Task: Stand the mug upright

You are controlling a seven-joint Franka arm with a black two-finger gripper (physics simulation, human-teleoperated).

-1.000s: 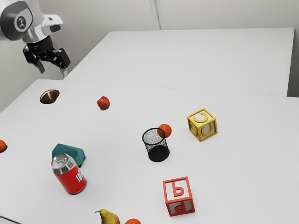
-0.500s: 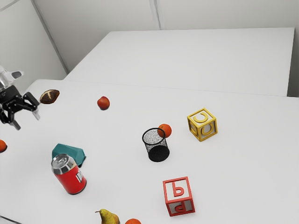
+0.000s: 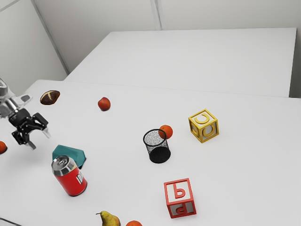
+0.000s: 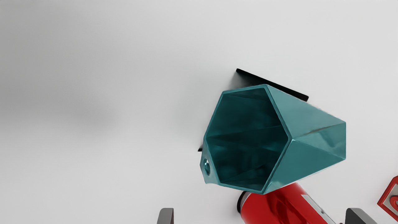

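The mug (image 4: 290, 140) lies on its side on the worktop (image 3: 117, 183), just beside the red can (image 3: 74, 182), mouth toward the tool (image 3: 39, 140), which hovers open. Best grip its wall squarely, clear of the can — then turn it base-down slowly, releasing only once it sits flat.

On the exterior view's clock face, I count one orange (image 3: 2, 147) toward nine, a second orange (image 3: 168, 131) toward five and a third orange (image 3: 134, 223) near six: three altogether. Letter blocks I make two, a yellow block (image 3: 203, 126) between three and four o'clock, a red block (image 3: 180, 197) between five and six. Then I get singles: one teal mug (image 4: 314, 152), one drink can (image 3: 73, 181), one mesh cup (image 3: 160, 154), one pear (image 3: 109, 220), one red fruit (image 3: 104, 104), one brown roll (image 3: 50, 97).
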